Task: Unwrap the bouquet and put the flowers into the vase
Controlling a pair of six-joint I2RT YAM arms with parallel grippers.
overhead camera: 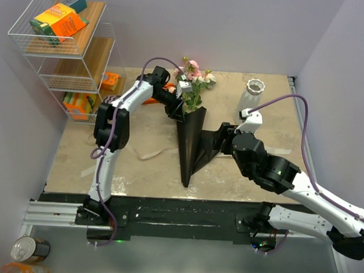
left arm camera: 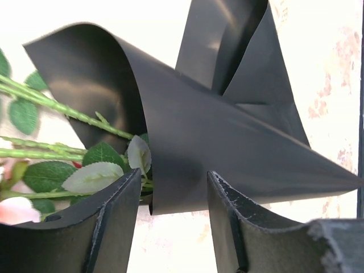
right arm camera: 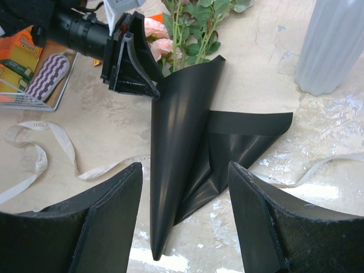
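A black paper cone (overhead camera: 191, 143) lies on the table with its tip toward me and one flap spread to the right. Pink flowers with green leaves (overhead camera: 195, 76) stick out of its far mouth. My left gripper (overhead camera: 174, 107) is open at the mouth's left rim; in the left wrist view the black wrapper (left arm camera: 227, 131) edge hangs between the fingers (left arm camera: 108, 222), with stems (left arm camera: 62, 108) on the left. My right gripper (overhead camera: 225, 140) is open beside the flap; the cone (right arm camera: 182, 148) lies ahead between its fingers (right arm camera: 108, 222). A white ribbed vase (overhead camera: 252, 96) stands at the far right.
A loose white ribbon (right arm camera: 40, 156) lies on the table left of the cone; another strip (right arm camera: 330, 165) lies to the right. A wire shelf rack (overhead camera: 65, 47) with orange boxes stands at the far left. An orange packet (overhead camera: 112, 80) lies beside it.
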